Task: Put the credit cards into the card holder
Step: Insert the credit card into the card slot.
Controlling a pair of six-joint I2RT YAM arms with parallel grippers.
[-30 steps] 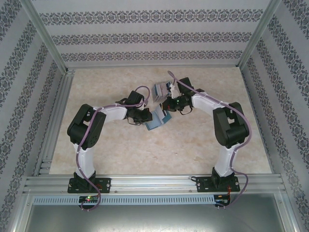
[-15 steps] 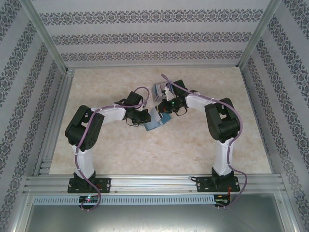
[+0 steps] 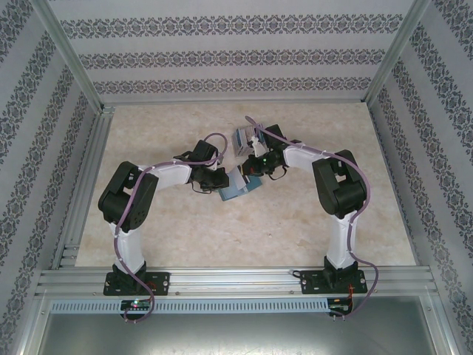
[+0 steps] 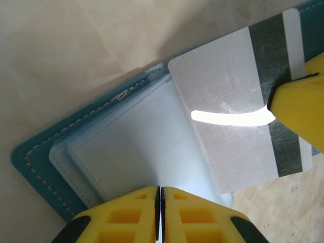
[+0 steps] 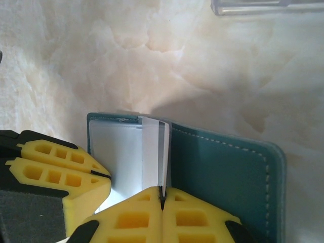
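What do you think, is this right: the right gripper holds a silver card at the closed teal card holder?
No: the card holder is open; the left wrist view shows its pale inside. The right gripper holds the silver card at it.

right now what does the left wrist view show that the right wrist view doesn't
left wrist: the flat face of the credit card with its dark stripe, its corner at the pale pocket of the card holder. right wrist: that card edge-on, the holder's stitched teal cover, a clear plastic edge at the top. both: the left gripper shut on the holder, the right gripper shut on the card.
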